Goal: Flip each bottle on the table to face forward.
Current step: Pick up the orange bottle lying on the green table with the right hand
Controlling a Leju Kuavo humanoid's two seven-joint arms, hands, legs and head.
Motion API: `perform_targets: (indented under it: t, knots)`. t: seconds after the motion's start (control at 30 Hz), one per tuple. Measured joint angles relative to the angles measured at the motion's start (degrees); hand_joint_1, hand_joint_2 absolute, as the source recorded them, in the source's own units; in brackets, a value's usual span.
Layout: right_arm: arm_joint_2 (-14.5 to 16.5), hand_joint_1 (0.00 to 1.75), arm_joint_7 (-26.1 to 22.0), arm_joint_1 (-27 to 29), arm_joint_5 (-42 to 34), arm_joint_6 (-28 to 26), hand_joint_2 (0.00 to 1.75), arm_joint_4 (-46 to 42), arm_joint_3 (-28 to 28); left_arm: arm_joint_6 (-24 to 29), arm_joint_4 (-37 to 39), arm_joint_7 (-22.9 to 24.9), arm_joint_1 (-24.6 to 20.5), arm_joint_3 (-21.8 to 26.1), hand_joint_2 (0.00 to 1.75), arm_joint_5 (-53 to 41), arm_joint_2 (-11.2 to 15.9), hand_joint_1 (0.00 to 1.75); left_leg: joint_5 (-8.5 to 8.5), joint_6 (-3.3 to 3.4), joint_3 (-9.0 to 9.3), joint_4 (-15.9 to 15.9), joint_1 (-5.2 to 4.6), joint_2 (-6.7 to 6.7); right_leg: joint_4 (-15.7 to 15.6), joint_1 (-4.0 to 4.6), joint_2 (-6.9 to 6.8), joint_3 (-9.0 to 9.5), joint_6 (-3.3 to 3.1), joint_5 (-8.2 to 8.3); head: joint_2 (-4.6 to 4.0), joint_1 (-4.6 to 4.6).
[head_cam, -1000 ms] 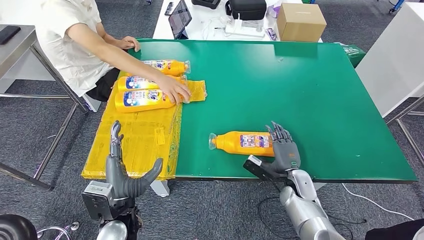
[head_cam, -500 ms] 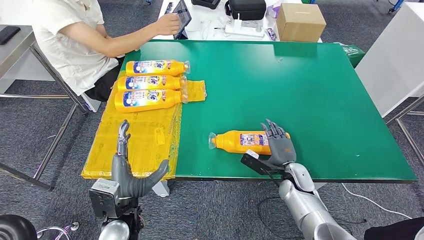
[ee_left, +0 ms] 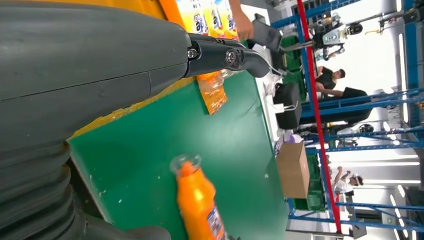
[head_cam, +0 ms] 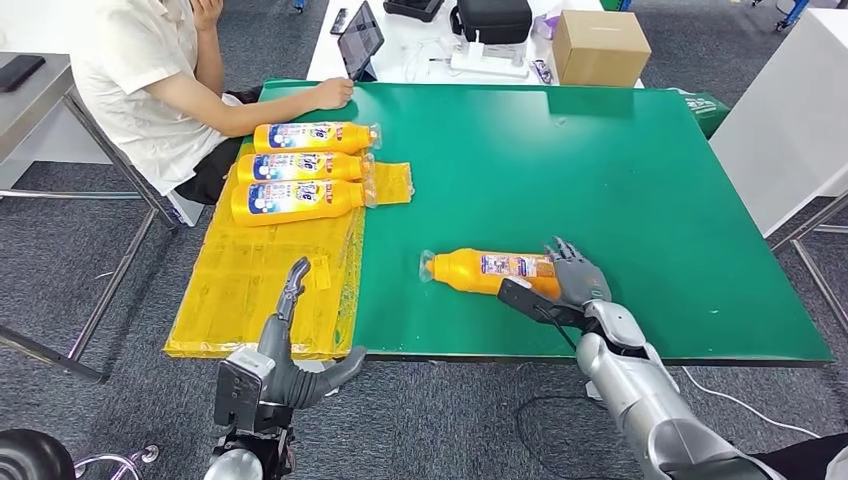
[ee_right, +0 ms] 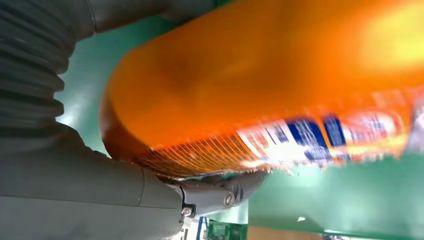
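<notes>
At far left, three bottles lie in a row on the yellow sheet; the person's hand, which lay on them a second ago, now rests on the far edge of the green table. Nearer, our left hand has come down toward the table's near edge, fingers spread, holding nothing. To the right, the lone orange bottle lies on its side near the front edge, cap pointing left. Our right hand has wrapped round its base and grips it. We judge the flip is starting.
</notes>
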Motion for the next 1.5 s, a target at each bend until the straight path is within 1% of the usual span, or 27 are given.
perform_targets:
  t: [0.3,0.4,0.63,0.73,0.83,0.97,1.07,1.17,1.4,1.5]
  knots:
    - [-1.1,1.75,0.28,-0.93,0.16,1.23,1.75,0.0,1.93,-0.65,0.0,0.25,0.34,0.0,1.75,0.16,0.0,0.0,0.0,0.0,0.05,0.0,0.0,-0.04,0.0,0.0,-0.01,0.09,0.01,-0.01,0.0,0.0]
    - [-1.21,1.75,-1.22,-0.95,-1.72,1.5,1.75,-0.02,2.1,-0.96,0.0,0.17,0.32,0.0,1.75,0.44,0.0,0.0,0.0,0.0,0.05,0.0,0.0,-0.03,0.0,0.0,-0.01,0.08,0.0,-0.01,0.0,0.0]
    - [-1.26,1.75,-9.04,0.13,-10.23,1.85,1.75,-0.13,1.97,-1.29,0.01,-1.01,0.09,0.0,1.75,2.21,0.0,0.0,-0.02,-0.01,0.09,0.0,0.01,0.02,0.0,0.01,0.01,0.07,0.0,-0.01,0.0,0.0]
    - [-0.67,1.75,-15.18,1.6,-17.99,3.93,1.75,-0.86,0.75,-0.75,0.22,-1.88,-0.18,0.0,1.75,4.39,-0.01,0.0,-0.03,-0.01,0.1,0.0,0.02,0.03,0.0,0.02,0.01,0.07,0.0,-0.01,0.0,0.01]
    - [0.81,1.75,-21.39,4.14,-26.5,6.22,1.75,-2.9,-1.33,-1.09,0.7,-2.12,-0.41,0.09,1.75,11.66,-0.19,0.0,-0.02,-0.01,0.08,-0.01,0.02,0.02,0.0,0.03,0.0,0.07,0.0,-0.01,0.0,0.0]
    - [3.88,1.75,-25.6,9.3,-35.6,7.61,1.75,-9.73,-3.75,-3.15,1.58,-1.75,0.06,0.59,1.75,23.85,-0.53,0.0,-0.02,-0.01,-0.06,-0.01,0.03,-0.01,0.02,0.03,-0.01,-0.02,0.0,-0.02,0.0,-0.01]
    - [6.14,1.75,-26.49,13.18,-41.49,8.56,1.75,-17.05,-4.47,-3.9,2.26,-2.74,1.13,0.32,1.75,27.2,-0.5,0.0,-0.02,-0.01,-0.17,-0.01,0.02,0.0,0.02,0.02,-0.01,-0.15,-0.01,-0.03,0.0,0.0]
    - [7.4,1.75,-26.49,15.59,-42.97,8.69,1.75,-22.18,-4.66,-3.94,2.78,-3.27,1.76,-0.02,1.75,27.87,-0.46,0.0,-0.03,0.0,-0.28,-0.01,0.01,-0.02,0.02,0.01,-0.01,-0.25,0.01,-0.04,0.0,0.01]
    - [8.08,1.75,-26.46,17.47,-44.1,8.77,1.75,-26.94,-4.97,-3.83,3.2,-3.39,2.03,-0.62,1.75,28.52,-0.12,0.0,-0.03,0.01,-0.31,-0.01,0.0,-0.01,0.01,0.0,-0.01,-0.28,0.01,-0.03,0.0,0.0]
    - [8.58,1.75,-27.1,18.27,-46.83,9.9,1.75,-28.61,-5.13,-3.08,3.22,-3.4,2.1,-0.95,1.75,28.97,0.02,0.0,-0.02,0.0,-0.31,-0.01,0.01,-0.01,0.01,0.01,-0.01,-0.29,0.0,-0.03,0.0,0.0]
